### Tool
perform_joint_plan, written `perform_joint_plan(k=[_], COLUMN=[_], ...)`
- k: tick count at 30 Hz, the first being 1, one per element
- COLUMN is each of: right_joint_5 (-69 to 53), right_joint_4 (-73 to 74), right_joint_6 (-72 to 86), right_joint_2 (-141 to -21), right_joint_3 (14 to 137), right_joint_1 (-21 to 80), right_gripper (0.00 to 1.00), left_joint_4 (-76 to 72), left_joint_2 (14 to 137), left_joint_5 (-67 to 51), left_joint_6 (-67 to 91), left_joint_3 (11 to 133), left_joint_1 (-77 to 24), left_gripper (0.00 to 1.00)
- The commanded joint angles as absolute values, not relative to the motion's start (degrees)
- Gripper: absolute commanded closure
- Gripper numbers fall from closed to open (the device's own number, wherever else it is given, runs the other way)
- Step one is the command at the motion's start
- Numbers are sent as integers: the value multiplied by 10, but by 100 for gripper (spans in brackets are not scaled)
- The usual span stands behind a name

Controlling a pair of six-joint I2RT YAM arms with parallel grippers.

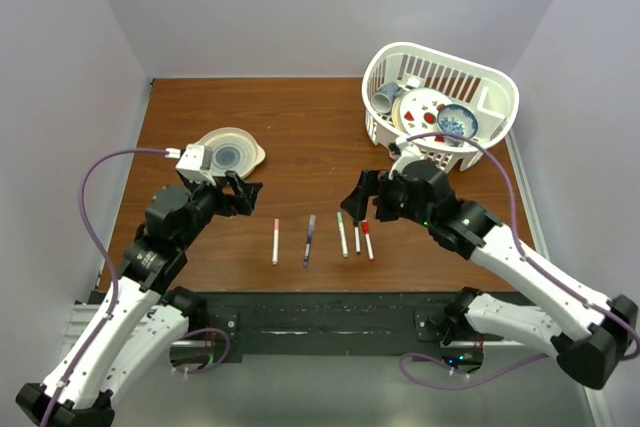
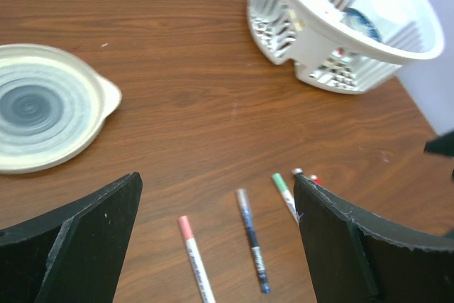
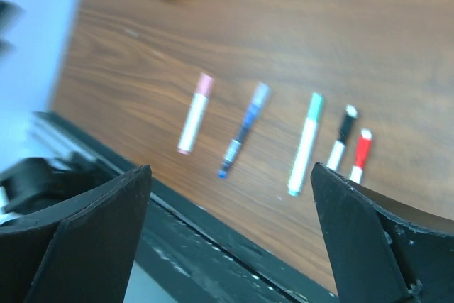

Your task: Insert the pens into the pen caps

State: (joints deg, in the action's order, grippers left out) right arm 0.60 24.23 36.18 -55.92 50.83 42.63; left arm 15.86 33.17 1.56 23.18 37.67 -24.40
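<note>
Several pens lie side by side on the brown table [image 1: 300,127], each with a cap on its far end: pink cap [image 1: 276,226], dark blue pen [image 1: 310,239], green cap [image 1: 340,217], black cap [image 1: 356,226], red cap [image 1: 366,229]. My left gripper [image 1: 247,193] hovers open above and to the left of the row, and the pink-capped pen [image 2: 195,257] and the blue pen [image 2: 253,239] show between its fingers. My right gripper [image 1: 359,203] hangs open over the green, black and red pens with nothing between its jaws. The right wrist view shows the whole row, from the pink-capped pen [image 3: 195,113] to the red-capped pen [image 3: 360,154].
A pale round plate [image 1: 230,155] sits at the back left. A white basket [image 1: 495,82] holding dishes stands at the back right. The black rail [image 1: 320,307] runs along the table's near edge, just below the pens.
</note>
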Motion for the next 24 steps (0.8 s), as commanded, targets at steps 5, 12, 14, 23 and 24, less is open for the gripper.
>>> perform_joint_plan(k=[5, 12, 14, 23, 24], right_joint_5=[53, 113, 115, 119, 120], right_joint_4=[298, 338, 332, 337, 335], right_joint_6=[360, 405, 404, 397, 398], right_joint_2=[-454, -418, -409, -401, -401], right_joint_3=[577, 586, 584, 580, 579], right_joint_1=[425, 425, 425, 425, 425], right_gripper=[1, 1, 1, 1, 1], left_joint_4=[133, 129, 123, 112, 112], left_joint_2=[281, 251, 252, 269, 270], left_joint_5=[-127, -149, -149, -154, -155], left_joint_6=[248, 258, 262, 268, 270], left_joint_3=[443, 426, 422, 429, 429], left_joint_1=[-242, -242, -242, -242, -242], left_gripper=[8, 8, 8, 9, 9])
